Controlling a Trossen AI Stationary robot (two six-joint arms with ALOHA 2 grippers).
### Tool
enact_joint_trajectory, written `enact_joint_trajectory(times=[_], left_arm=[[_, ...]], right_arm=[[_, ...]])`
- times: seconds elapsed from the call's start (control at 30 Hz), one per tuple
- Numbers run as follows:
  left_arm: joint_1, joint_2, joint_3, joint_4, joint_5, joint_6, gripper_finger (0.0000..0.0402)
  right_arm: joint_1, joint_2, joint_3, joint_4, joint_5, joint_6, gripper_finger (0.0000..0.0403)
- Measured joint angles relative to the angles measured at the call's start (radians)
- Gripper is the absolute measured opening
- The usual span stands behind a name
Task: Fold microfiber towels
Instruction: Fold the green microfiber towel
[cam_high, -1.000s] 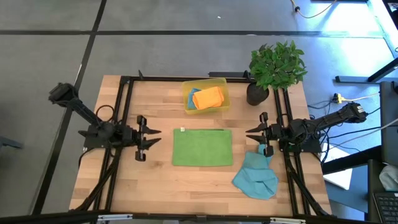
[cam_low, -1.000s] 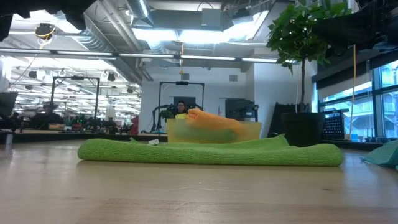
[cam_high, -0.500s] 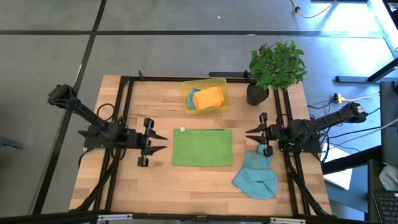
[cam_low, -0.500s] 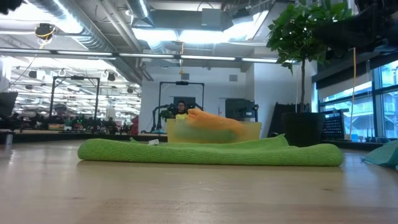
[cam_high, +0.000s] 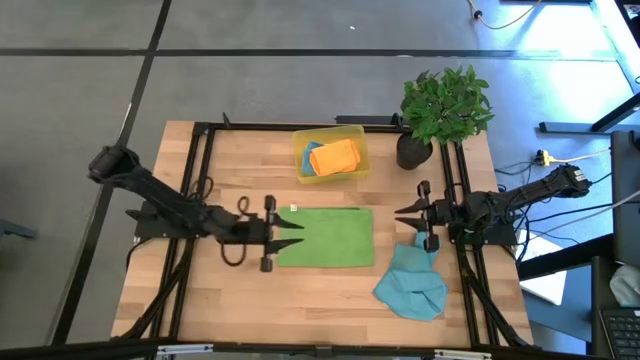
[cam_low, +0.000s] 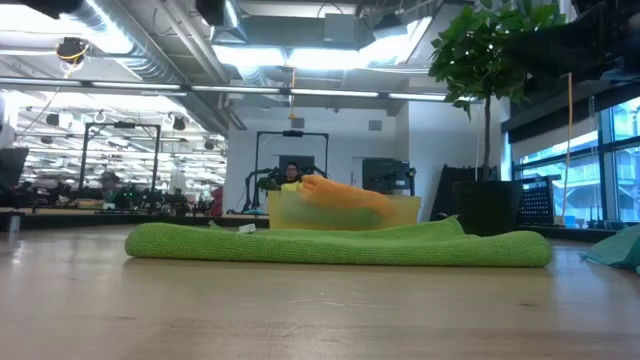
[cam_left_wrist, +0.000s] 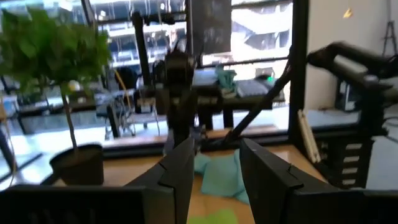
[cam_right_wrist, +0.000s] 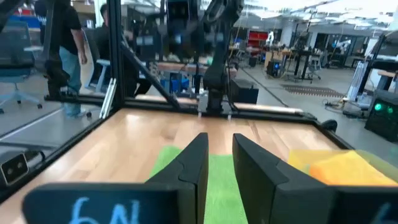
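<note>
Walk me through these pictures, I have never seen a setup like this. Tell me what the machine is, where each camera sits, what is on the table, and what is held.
Two dark robot arms work at a wooden table. One camera looks straight down, one sits at table height, and one rides on each wrist. The left pincer, open, is high above the flat green towel. The right pincer, open, waits at the right side; neither holds anything. A crumpled teal towel lies near it. The yellow bin holds an orange towel. A potted plant stands in the corner.
</note>
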Motion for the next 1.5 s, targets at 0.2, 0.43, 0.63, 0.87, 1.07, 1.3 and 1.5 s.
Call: enact_joint_trajectory(times=[0.2, 0.43, 0.63, 0.87, 1.07, 1.3, 1.5], left_arm=[[0.050, 0.089, 0.069, -0.002, 0.029, -0.054, 0.0120], [0.064, 0.174, 0.109, -0.029, 0.079, -0.090, 0.0120], [0.066, 0.189, 0.109, -0.023, 0.073, -0.150, 0.0120], [0.056, 0.184, 0.109, -0.020, 0.074, -0.150, 0.0120], [0.057, 0.184, 0.109, -0.023, 0.074, -0.149, 0.0120], [0.057, 0.184, 0.109, -0.024, 0.070, -0.117, 0.0120], [0.057, 0.184, 0.109, -0.024, 0.069, -0.115, 0.0120]], right_arm=[[0.000, 0.000, 0.000, 0.061, 0.000, 0.000, 0.0076], [0.000, 0.000, 0.000, 0.124, -0.194, 0.110, 0.0076], [0.003, 0.024, 0.000, 0.182, -0.323, 0.159, 0.0076], [0.041, 0.156, 0.000, 0.360, -0.324, 0.174, 0.0076], [0.047, 0.299, 0.000, 0.507, -0.323, 0.009, 0.0076], [0.047, 0.416, 0.000, 0.547, -0.190, 0.048, 0.0076], [0.044, 0.526, 0.000, 0.549, 0.003, 0.124, 0.0076]])
